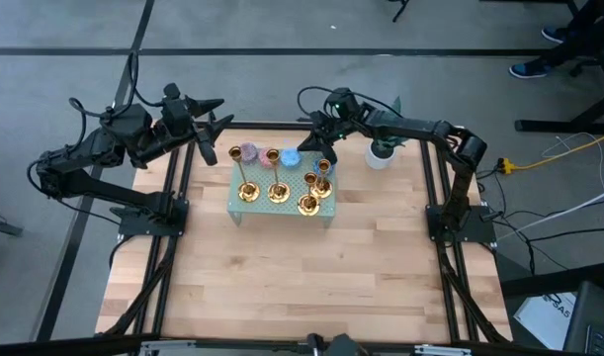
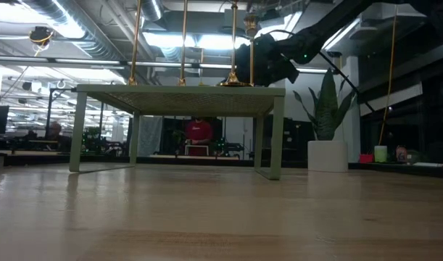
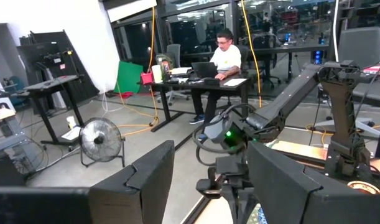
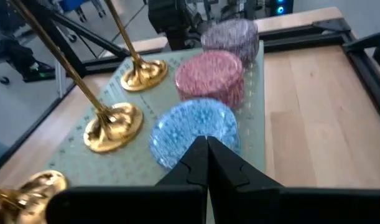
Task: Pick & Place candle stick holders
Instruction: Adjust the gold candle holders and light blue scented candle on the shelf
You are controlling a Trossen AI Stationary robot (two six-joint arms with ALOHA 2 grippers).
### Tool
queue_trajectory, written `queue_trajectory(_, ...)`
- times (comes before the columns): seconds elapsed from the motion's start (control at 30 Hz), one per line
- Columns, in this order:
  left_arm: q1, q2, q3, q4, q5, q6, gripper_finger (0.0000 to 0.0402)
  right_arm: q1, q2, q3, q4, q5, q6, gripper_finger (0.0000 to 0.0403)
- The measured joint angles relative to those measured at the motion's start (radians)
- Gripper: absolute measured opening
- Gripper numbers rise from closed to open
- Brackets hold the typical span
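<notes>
Rack (image 4: 255, 118): candlesticks (image 4: 115, 124) beside fingers (image 4: 205, 165).

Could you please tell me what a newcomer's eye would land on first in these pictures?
Probably the shiny gold candlestick holders, standing upright on the small pale green perforated stand near the far middle of the wooden table. Next, the row of round speckled candles, blue, pink and purple-grey, along the stand's far edge. The right pincer, shut, hovers just above the blue candle, while the left pincer waits open off the table's far left corner.

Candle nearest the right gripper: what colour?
Speckled blue candle; clearest in the right wrist view.
</notes>
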Motion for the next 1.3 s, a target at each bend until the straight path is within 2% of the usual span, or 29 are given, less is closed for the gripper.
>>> queue_trajectory(0.23,0.0,0.0,0.0,0.0,0.001,0.0,0.02,-0.054,-0.118,0.0,-0.071,0.033,0.009,0.0003)
queue_trajectory(0.33,0.0,0.0,0.0,0.0,0.001,0.0,0.02,-0.07,-0.189,0.0,-0.215,0.039,-0.044,0.0001)
queue_trajectory(0.47,0.0,0.0,0.0,0.0,0.003,0.0,0.02,-0.071,-0.279,-0.018,-0.4,0.107,-0.131,0.0002)
queue_trajectory(0.63,0.0,0.0,0.0,-0.001,0.008,0.0,0.02,-0.08,-0.418,-0.164,-0.432,0.111,-0.135,0.0002)
queue_trajectory(0.8,0.0,0.0,0.0,-0.002,0.008,0.0,0.02,-0.063,-0.544,-0.334,-0.365,0.229,-0.057,0.0002)
queue_trajectory(0.97,0.0,0.0,0.0,-0.002,0.008,-0.001,0.02,0.017,-0.561,-0.406,-0.288,0.299,-0.006,0.0003)
queue_trajectory(1.3,0.0,0.0,0.0,-0.003,0.008,-0.026,0.02,0.103,-0.508,-0.42,-0.279,0.393,0.017,0.0003)
